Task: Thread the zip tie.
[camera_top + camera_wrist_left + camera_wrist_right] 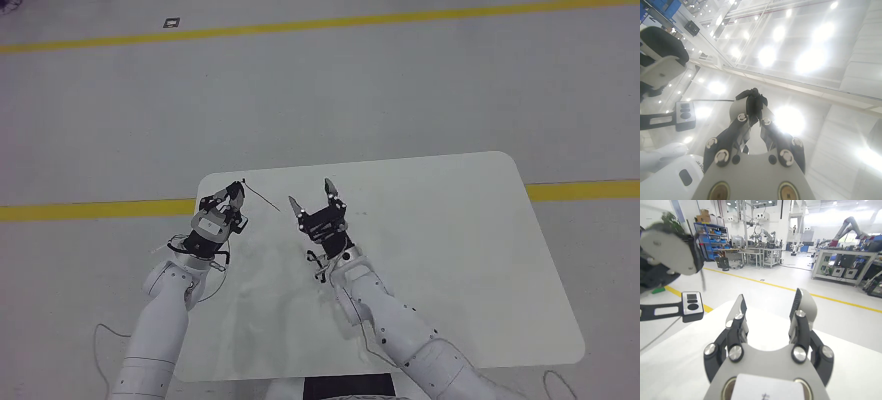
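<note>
Top view, and the left claw (238, 190) is clenched on the one zip tie (262, 197), its thin black tail poking out past the fingertips toward the right claw (312, 197). That right claw sits just beside it, released, jaws spread wide, the tail's tip near its closer finger but apart. Left wrist view: a dark bunch is pinched at the tips, probably the tie's head, though glare blurs it. Two claws, one tie, one white table (450, 250) under both.

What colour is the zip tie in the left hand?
The zip tie is black; clearest in the top view, against the white table.
</note>
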{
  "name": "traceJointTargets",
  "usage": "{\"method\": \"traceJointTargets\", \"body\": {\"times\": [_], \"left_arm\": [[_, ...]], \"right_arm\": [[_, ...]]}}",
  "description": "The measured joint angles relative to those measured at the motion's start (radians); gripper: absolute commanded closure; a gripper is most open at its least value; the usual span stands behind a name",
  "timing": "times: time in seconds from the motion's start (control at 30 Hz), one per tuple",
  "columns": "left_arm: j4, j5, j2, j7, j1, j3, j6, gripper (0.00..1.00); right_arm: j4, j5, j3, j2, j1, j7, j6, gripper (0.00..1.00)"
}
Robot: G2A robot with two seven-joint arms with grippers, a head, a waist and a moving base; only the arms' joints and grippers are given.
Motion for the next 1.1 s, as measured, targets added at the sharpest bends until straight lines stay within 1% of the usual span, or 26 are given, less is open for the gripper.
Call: {"method": "traceJointTargets", "body": {"times": [0.1, 0.17, 0.2, 0.27, 0.53, 0.6, 0.67, 0.73, 0.9, 1.0, 1.1], "left_arm": [[0.0, 0.0, 0.0, 0.0, 0.0, 0.0, 0.0, 1.0], [0.0, 0.0, 0.0, 0.0, 0.0, 0.0, 0.0, 1.0], [0.0, 0.0, 0.0, 0.0, 0.0, 0.0, 0.0, 1.0], [0.0, 0.0, 0.0, 0.0, 0.0, 0.0, 0.0, 1.0], [0.0, 0.0, 0.0, 0.0, 0.0, 0.0, 0.0, 1.0], [0.0, 0.0, 0.0, 0.0, 0.0, 0.0, 0.0, 1.0], [0.0, 0.0, 0.0, 0.0, 0.0, 0.0, 0.0, 1.0], [0.0, 0.0, 0.0, 0.0, 0.0, 0.0, 0.0, 1.0], [0.0, 0.0, 0.0, 0.0, 0.0, 0.0, 0.0, 1.0], [0.0, 0.0, 0.0, 0.0, 0.0, 0.0, 0.0, 1.0], [0.0, 0.0, 0.0, 0.0, 0.0, 0.0, 0.0, 1.0]], "right_arm": [[-0.087, 0.019, 0.067, 0.022, -0.041, 0.037, -0.104, 0.0], [-0.134, 0.036, 0.1, 0.032, -0.062, 0.069, -0.156, 0.0], [-0.163, 0.069, 0.119, 0.037, -0.076, 0.093, -0.194, 0.0], [-0.183, 0.122, 0.133, 0.04, -0.088, 0.123, -0.236, 0.0], [-0.182, 0.114, 0.132, 0.04, -0.087, 0.119, -0.231, 0.0], [-0.187, 0.127, 0.133, 0.039, -0.092, 0.117, -0.234, 0.0], [-0.199, 0.176, 0.146, 0.039, -0.099, 0.118, -0.244, 0.0], [-0.222, 0.265, 0.18, 0.041, -0.114, 0.117, -0.267, 0.0], [-0.282, 0.451, 0.278, 0.056, -0.146, 0.18, -0.366, 0.0], [-0.318, 0.531, 0.325, 0.063, -0.169, 0.209, -0.382, 0.0], [-0.337, 0.604, 0.338, 0.065, -0.185, 0.238, -0.402, 0.0]]}}
